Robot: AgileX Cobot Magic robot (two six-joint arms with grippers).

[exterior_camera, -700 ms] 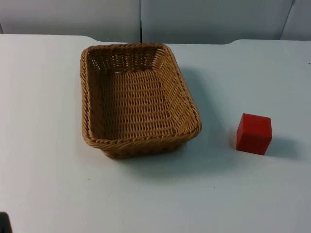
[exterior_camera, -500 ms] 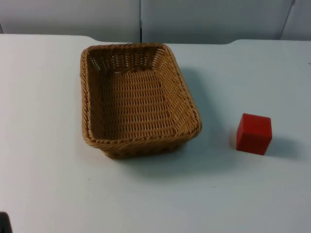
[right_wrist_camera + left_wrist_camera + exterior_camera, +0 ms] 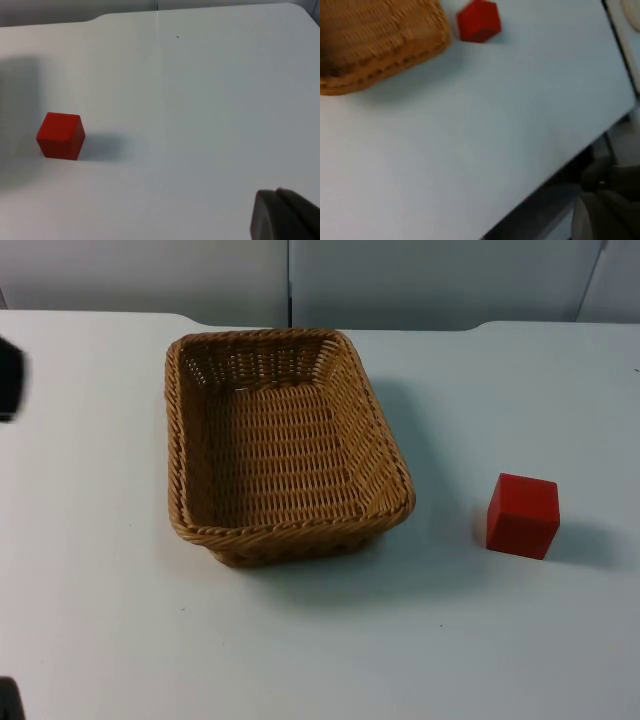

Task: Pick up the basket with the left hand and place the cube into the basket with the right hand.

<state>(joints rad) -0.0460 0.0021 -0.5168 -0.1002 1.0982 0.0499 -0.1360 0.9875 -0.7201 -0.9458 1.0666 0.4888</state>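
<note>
A woven brown basket [image 3: 190, 500] stands empty on the white table, left of the middle. It also appears in the left wrist view as the basket [image 3: 380, 45]. A red cube [image 3: 523, 515] rests on the table to the basket's right, apart from it; it also appears as the cube [image 3: 479, 21] and the cube [image 3: 61, 135]. A black, blurred part of my left arm [image 3: 9, 380] has come in at the table's left edge, well left of the basket. One black fingertip [image 3: 282, 215] of my right gripper hangs over bare table, away from the cube.
The grey partition wall [image 3: 300, 280] closes the table at the back. The table's front edge [image 3: 555, 170] runs through the left wrist view, with dark floor beyond it. A small black object [image 3: 8, 702] sits at the near left corner.
A black part of the left arm has appeared at the left edge of the top view. Basket and cube have not moved.
</note>
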